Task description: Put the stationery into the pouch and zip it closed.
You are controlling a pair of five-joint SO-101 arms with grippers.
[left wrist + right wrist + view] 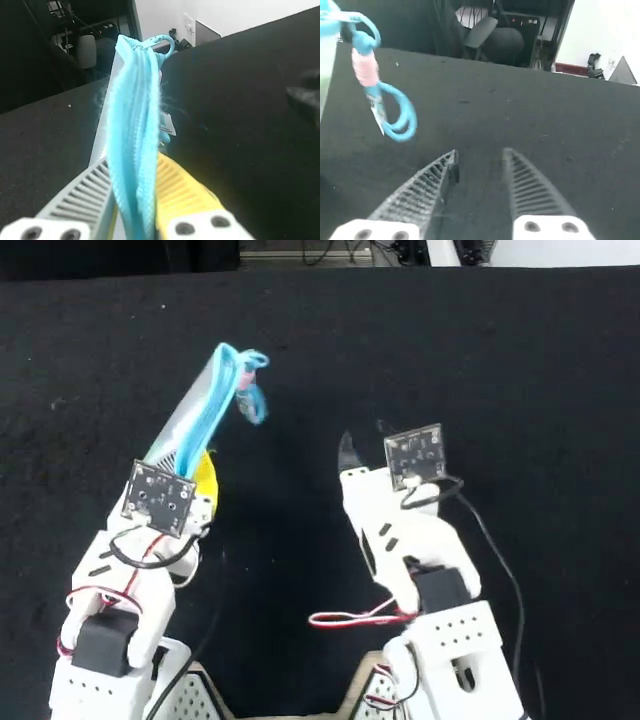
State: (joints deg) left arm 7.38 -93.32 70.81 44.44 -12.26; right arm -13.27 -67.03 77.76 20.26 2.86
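Observation:
A light blue, clear-sided pouch (205, 408) is lifted off the black table, held edge-up. My left gripper (190, 465) is shut on its near end; in the left wrist view the blue zipper band (134, 130) runs up between the grey and yellow fingers (180, 192). A blue loop and pink tag (248, 395) dangle from the pouch's far end; the same loop and tag (390, 107) show in the right wrist view. My right gripper (362, 448) hangs to the right of the pouch, open, nothing between its fingers (432, 185). What is inside the pouch is hidden.
The black table (500, 360) stretches all around both arms. Cables run behind the arm bases (350, 618). Beyond the table's far edge stand chairs and dark furniture (495, 35).

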